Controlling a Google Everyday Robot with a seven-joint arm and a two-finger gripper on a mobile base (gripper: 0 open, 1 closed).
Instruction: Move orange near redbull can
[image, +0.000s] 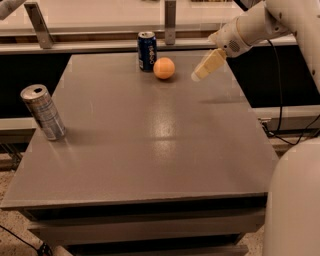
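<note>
The orange (164, 68) sits on the grey table (150, 145) near its far edge, just right of a dark blue can. The redbull can (43, 112), tall, slim and silver-grey, stands at the table's left edge, far from the orange. My gripper (200, 74) hangs in the air above the far right part of the table, a short way right of the orange and not touching it. It holds nothing that I can see.
A shorter dark blue can (147, 50) with white lettering stands at the far edge, beside the orange. A rail with metal posts (170, 21) runs behind the table. The robot's white body (295, 200) fills the lower right. Cables (295, 132) hang at the right.
</note>
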